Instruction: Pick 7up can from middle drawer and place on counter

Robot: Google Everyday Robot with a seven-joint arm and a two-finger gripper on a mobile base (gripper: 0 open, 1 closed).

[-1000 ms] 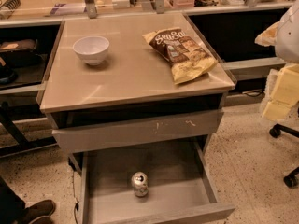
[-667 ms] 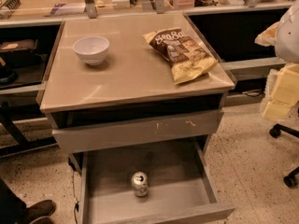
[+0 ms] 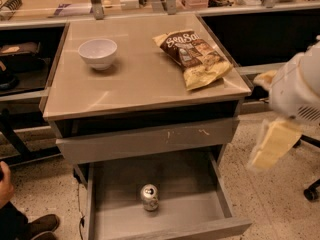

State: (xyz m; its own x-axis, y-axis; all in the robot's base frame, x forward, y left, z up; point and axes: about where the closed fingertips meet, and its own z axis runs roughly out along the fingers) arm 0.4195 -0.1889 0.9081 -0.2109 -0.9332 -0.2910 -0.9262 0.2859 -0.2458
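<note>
7up can (image 3: pixel 149 197) stands upright on the open middle drawer (image 3: pixel 200 206) floor, near the front. Above, the table (image 3: pixel 140 86) bears a white bowl (image 3: pixel 97 53) and chip bag (image 3: pixel 196 57). The gripper (image 3: pixel 272 143) hangs right of the table; it is spread open.

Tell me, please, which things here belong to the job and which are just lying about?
Job: 7up can, standing in the open middle drawer; counter; gripper, out to the right of the cabinet.
Lying about: white bowl and chip bag, both on the counter.
</note>
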